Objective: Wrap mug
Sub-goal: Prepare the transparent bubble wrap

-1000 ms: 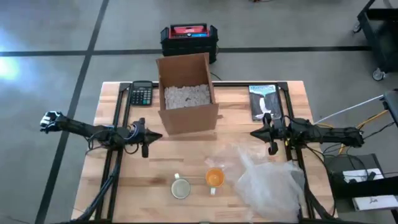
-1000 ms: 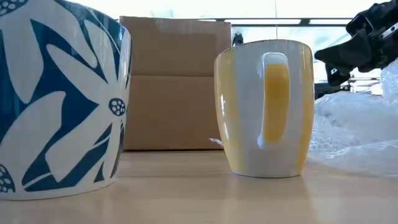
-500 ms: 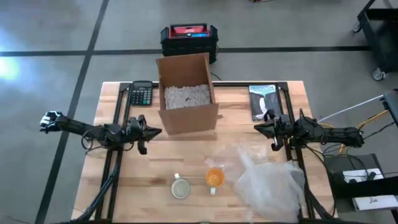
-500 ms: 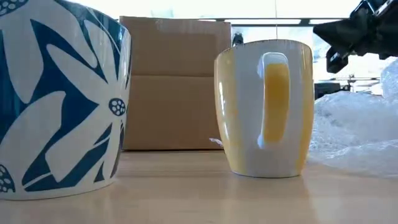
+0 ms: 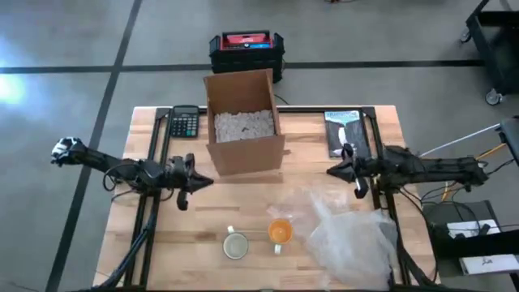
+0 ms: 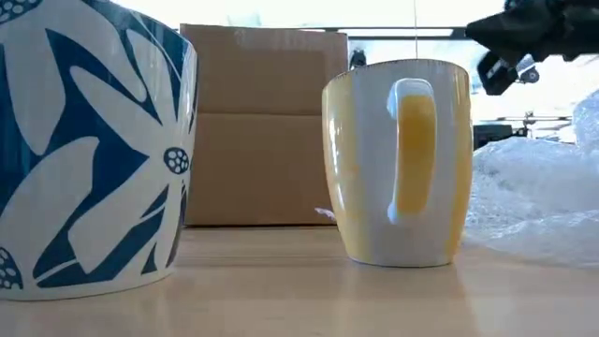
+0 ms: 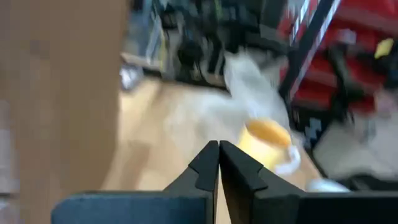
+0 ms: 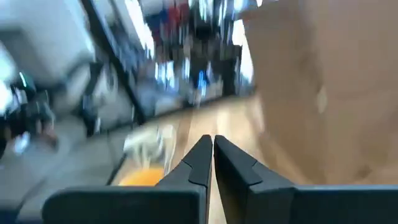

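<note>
Yellow mug [image 5: 279, 232] stood near the tabletop's [image 5: 203, 219] front edge, beside plastic wrap [image 5: 349, 235]. Both grippers, left [image 5: 188, 183] and right [image 5: 350, 169], hovered apparently empty, jaws closed, flanking the cardboard box [image 5: 243, 122].

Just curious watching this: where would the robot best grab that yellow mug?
Probably the rim of the yellow mug, from straight above: it stands upright, mouth open. Its handle points to the table's near edge, so closing across the wall away from the handle looks simplest.
</note>
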Robot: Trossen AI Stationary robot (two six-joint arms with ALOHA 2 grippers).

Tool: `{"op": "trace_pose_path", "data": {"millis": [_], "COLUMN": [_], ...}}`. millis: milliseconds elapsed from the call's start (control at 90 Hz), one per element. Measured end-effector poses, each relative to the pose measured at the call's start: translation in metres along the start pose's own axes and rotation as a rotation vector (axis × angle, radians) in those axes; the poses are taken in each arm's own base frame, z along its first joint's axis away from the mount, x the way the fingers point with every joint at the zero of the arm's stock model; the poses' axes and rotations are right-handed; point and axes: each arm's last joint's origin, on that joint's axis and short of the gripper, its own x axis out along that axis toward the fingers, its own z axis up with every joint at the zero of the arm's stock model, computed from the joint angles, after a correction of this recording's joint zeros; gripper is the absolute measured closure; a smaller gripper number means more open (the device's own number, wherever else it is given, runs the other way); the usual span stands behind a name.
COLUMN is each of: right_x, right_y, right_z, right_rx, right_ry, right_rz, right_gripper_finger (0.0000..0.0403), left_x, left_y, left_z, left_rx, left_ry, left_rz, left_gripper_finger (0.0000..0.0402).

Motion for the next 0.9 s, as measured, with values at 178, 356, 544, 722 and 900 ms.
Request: {"op": "trace_pose_path", "data": {"millis": [178, 356, 544, 722, 900], "right_x": [0.018, 0.034, 0.041, 0.048, 0.07], "right_y": [0.013, 0.036, 0.06, 0.085, 0.1], "right_z": [0.027, 0.053, 0.059, 0.048, 0.026], "right_rx": [0.084, 0.045, 0.111, 0.115, 0.078], "right_ry": [0.404, 0.545, 0.759, 1.018, 1.156], "right_rz": [-0.047, 0.037, 0.025, -0.014, -0.037], "right_gripper_finger": [0.0399, 0.0368, 0.0285, 0.0208, 0.0168], "left_x": [0.026, 0.057, 0.08, 0.097, 0.112], "left_y": [-0.031, -0.05, -0.063, -0.076, -0.084], "left_z": [0.015, 0.026, 0.036, 0.052, 0.058], "left_rx": [0.055, 0.05, 0.008, 0.022, 0.075], "left_ry": [0.13, 0.196, 0.29, 0.321, 0.326], "left_rz": [-0.048, -0.039, 0.004, 0.016, 0.01], "left_gripper_finger": [0.0402, 0.0402, 0.0402, 0.0402, 0.0402]}}
